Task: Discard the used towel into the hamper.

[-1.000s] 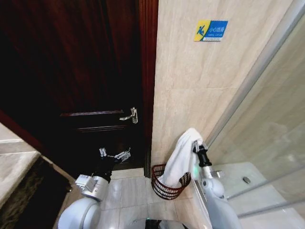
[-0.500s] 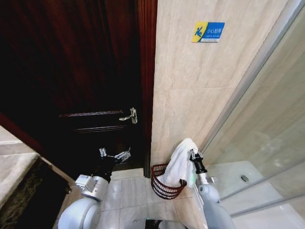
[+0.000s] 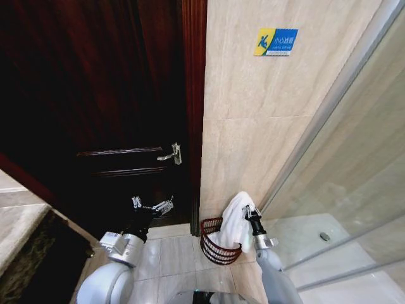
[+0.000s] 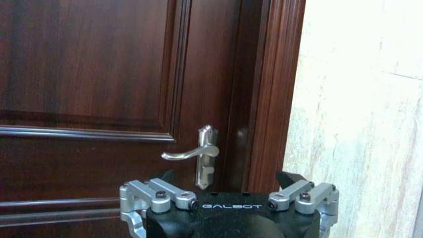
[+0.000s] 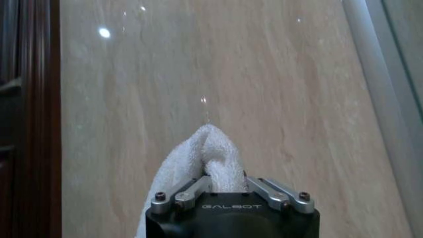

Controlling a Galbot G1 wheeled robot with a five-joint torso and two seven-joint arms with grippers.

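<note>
The white towel (image 3: 234, 218) hangs from my right gripper (image 3: 249, 211), which is shut on its upper fold. Its lower end drapes into the hamper (image 3: 214, 246), a small round dark red-brown wire basket on the floor against the beige wall. In the right wrist view the towel (image 5: 208, 156) bulges up between the closed fingers of the right gripper (image 5: 225, 181), facing the tiled wall. My left gripper (image 3: 150, 205) is held open and empty in front of the dark wooden door, left of the hamper. From the left wrist, the left gripper (image 4: 227, 178) points at the door.
A dark wooden door (image 3: 95, 95) with a silver lever handle (image 3: 172, 153) stands left of the hamper. A glass shower partition (image 3: 342, 190) closes off the right. A stone counter edge (image 3: 19, 221) is at the far left. Pale floor tiles (image 3: 171, 253) lie in front.
My right gripper has come down and slightly left with the towel, bringing more of the cloth into the hamper. The left arm has stayed still.
</note>
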